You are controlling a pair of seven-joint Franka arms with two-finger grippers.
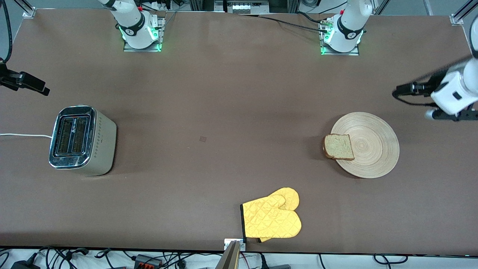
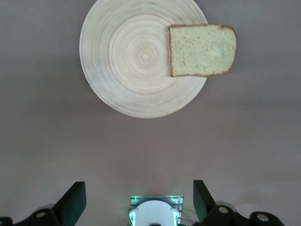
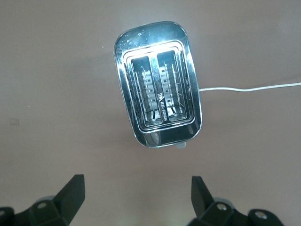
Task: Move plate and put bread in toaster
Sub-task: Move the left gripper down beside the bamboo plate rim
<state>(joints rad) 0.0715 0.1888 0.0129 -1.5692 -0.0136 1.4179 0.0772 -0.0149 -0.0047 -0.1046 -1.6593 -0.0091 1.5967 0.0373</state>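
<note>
Below the left gripper (image 2: 136, 200), jaws spread wide and holding nothing, lies bare table (image 1: 224, 93); the plate (image 2: 122, 56) sits a little ahead of its fingertips, not touched. This gripper hangs in the air at the left arm's end of the table, just off the plate's edge.

Bread (image 2: 202, 50) rests on the plate's rim at the side toward the right arm's end, about a third of the slice overhanging the table. Judgement: that overhang leaves a crust edge free for a pinch, but the slice could slide if the plate is dragged.

Under the right gripper (image 3: 136, 197), likewise spread and empty, is bare table, with the toaster (image 3: 157, 84) just ahead of it. Toaster stands upright, both slots facing up and empty; white cord (image 3: 249, 88) runs off toward the table's edge. Judgement: each arm is staged over its own object, so nothing of the task is done yet.

Yellow oven mitt (image 1: 272, 218) lies apart from both, nearer the front camera than the plate.
</note>
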